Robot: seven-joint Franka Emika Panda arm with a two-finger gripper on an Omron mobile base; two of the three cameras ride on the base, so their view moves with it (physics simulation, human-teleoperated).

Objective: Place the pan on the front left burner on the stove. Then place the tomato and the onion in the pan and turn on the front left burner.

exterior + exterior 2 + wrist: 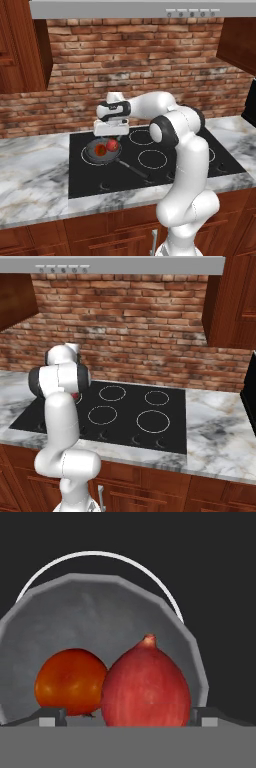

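So the pan (102, 151) sits on the front left burner (85, 159) with the tomato (100, 149) and onion (113, 145) both inside, touching. The gripper (107, 134) hovers right over them, jaws spread wide either side of the onion, gripping nothing as far as I can tell. Risk I see: lifting off crooked could clip the onion and roll it out. The pan handle (133, 170) points toward 4 o'clock, long axis running along it

Even, bright rendered light, soft shadows, sharp focus, no glare
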